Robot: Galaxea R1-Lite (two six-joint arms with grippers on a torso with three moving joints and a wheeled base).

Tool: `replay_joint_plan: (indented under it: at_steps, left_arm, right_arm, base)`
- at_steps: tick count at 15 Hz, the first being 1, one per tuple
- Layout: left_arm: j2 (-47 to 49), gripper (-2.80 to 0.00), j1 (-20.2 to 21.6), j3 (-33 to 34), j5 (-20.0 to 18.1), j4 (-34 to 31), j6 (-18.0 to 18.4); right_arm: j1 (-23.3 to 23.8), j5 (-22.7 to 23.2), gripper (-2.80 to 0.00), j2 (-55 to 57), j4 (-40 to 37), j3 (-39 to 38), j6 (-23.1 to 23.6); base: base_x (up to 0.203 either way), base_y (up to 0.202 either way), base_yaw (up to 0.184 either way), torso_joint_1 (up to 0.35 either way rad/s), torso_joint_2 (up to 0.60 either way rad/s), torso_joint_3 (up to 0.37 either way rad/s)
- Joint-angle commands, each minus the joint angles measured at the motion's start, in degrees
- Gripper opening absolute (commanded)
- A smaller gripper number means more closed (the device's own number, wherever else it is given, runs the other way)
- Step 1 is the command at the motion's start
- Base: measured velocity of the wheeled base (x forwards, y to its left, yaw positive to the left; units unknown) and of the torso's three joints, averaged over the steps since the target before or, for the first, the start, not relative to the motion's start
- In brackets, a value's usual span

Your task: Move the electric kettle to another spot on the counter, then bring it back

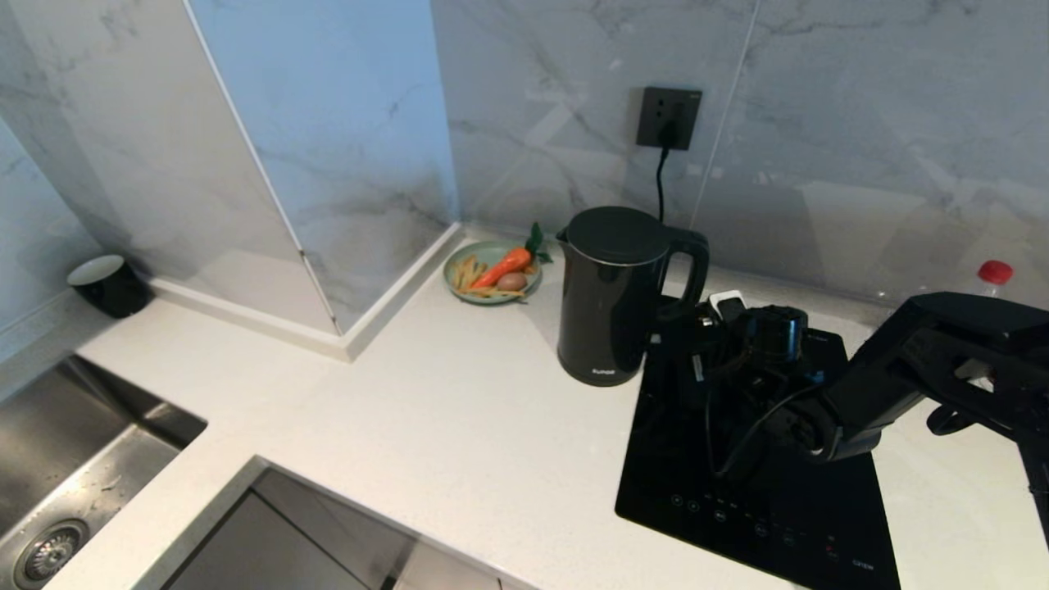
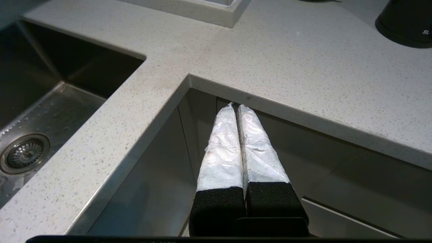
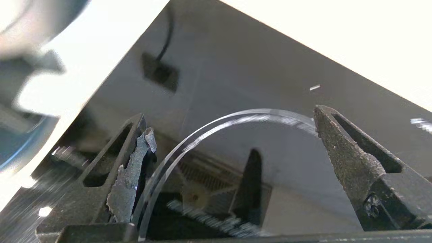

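The electric kettle (image 1: 616, 297) stands upright on the counter (image 1: 459, 426), just beside the black cooktop (image 1: 754, 483) at its far corner, handle turned toward the cooktop. Its lettering near the base is too small to read in the head view. In the left wrist view only the kettle's lower edge shows, cut off at the frame corner with two white letters visible.

The right gripper (image 3: 233, 125) hangs low over the cooktop glass, near the kettle's handle side, with its fingers (image 3: 341, 152) spread wide and nothing between them. In the head view the fingertips are lost against the dark arm and dark glass, so how close they stand to the kettle's handle cannot be told. The right wrist view shows a curved ring marking on the glass and the kettle only as a blur at the frame edge.

The left gripper (image 2: 237, 107) sits below the counter's front edge, well apart from the kettle, its white-wrapped fingers (image 2: 222, 145) pressed together and empty; it lies outside the head view.

Beyond the kettle, by the wall, rests a green plate (image 1: 456, 285) of toy food, and a cord (image 1: 660, 184) runs up to the wall socket (image 1: 668, 117). A steel sink (image 1: 74, 459) lies well apart from the kettle, partly cut off.
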State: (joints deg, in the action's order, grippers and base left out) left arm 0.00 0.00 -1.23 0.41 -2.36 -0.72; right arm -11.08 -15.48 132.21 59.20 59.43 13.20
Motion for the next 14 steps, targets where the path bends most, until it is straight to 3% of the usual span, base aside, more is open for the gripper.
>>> replay_joint_plan:
  at_steps: [1, 6, 14]
  left_arm:
    - [0.1, -2.8, 0.0, 0.0, 0.0, 0.0, 0.0]
    - [0.1, -2.8, 0.0, 0.0, 0.0, 0.0, 0.0]
    - [0.1, -2.8, 0.0, 0.0, 0.0, 0.0, 0.0]
  right_arm:
    - [0.2, -0.1, 0.0, -0.8, 0.7, 0.5, -0.3]
    - [-0.3, 0.0, 0.0, -0.6, 1.2, 2.1, -3.9]
    - [-0.9, 0.0, 0.0, 5.1, 5.8, 5.0, -3.9]
  base:
    - [0.0, 0.0, 0.0, 0.0, 0.0, 0.0]
    - [0.0, 0.0, 0.0, 0.0, 0.0, 0.0]
    - [0.0, 0.0, 0.0, 0.0, 0.0, 0.0]
